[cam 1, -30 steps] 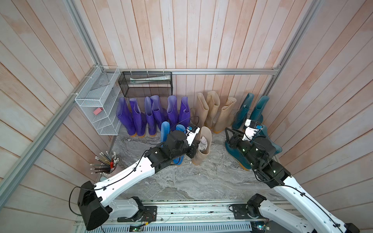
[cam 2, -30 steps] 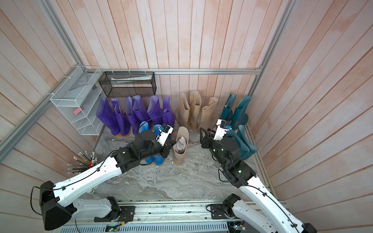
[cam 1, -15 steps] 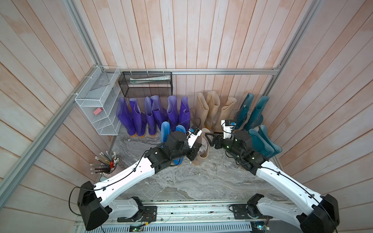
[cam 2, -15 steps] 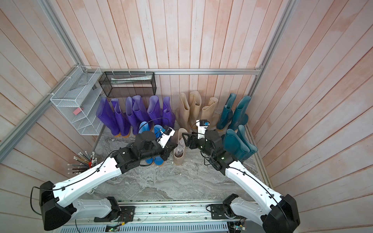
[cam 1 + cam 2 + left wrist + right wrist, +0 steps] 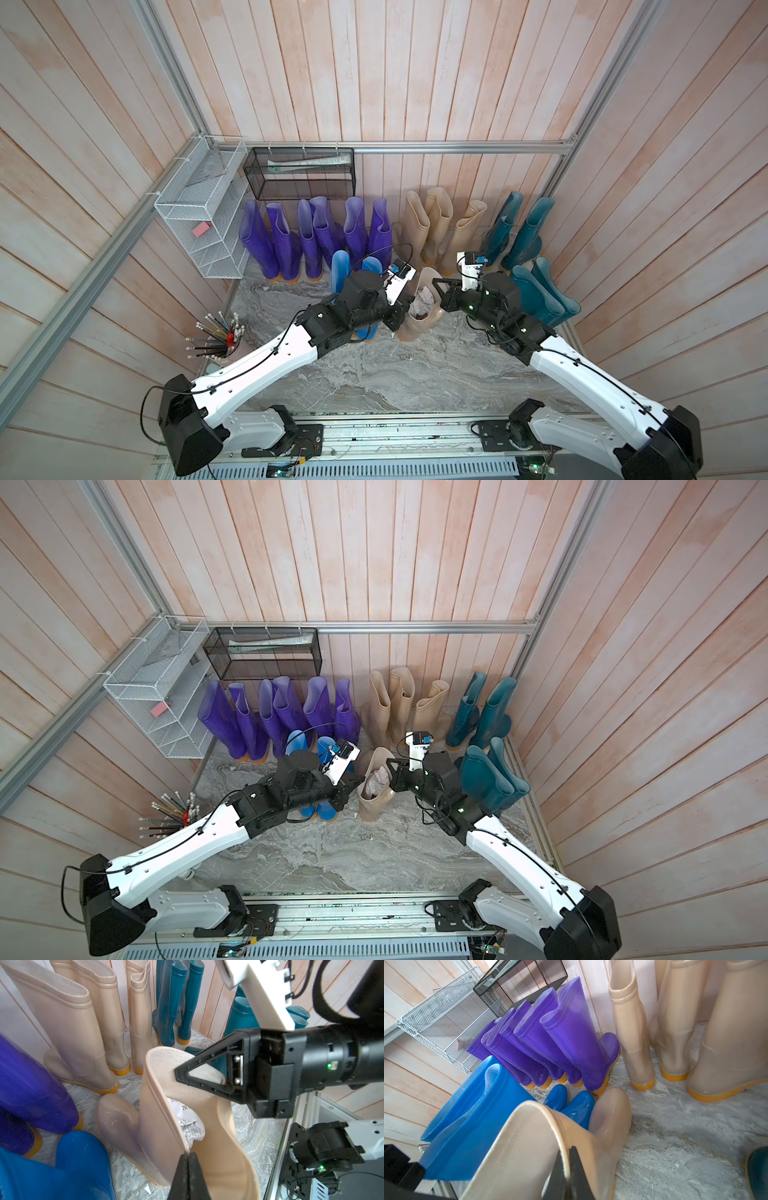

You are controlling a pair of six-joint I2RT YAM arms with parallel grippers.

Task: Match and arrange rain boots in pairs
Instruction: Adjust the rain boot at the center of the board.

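A beige rain boot [image 5: 419,322] [image 5: 376,802] stands on the grey floor mid-scene, stuffed with crumpled paper [image 5: 187,1118]. My left gripper [image 5: 188,1155] is shut on the near side of its top rim [image 5: 409,301]. My right gripper [image 5: 568,1152] is shut on the opposite side of the rim [image 5: 437,291]. Along the back wall stand several purple boots [image 5: 316,237], three beige boots [image 5: 436,228] and two dark teal boots [image 5: 515,232]. Two blue boots [image 5: 341,266] sit under my left arm, and another teal pair [image 5: 540,295] stands beside my right arm.
A white wire shelf [image 5: 199,220] hangs on the left wall and a black mesh basket [image 5: 299,174] on the back wall. A cup of pencils [image 5: 220,336] stands at the floor's left edge. Bare marbled floor [image 5: 415,374] lies in front of the boots.
My right arm swung left from the teal boots to the beige boot, and its jaws closed on the rim. My left gripper kept its hold without moving.
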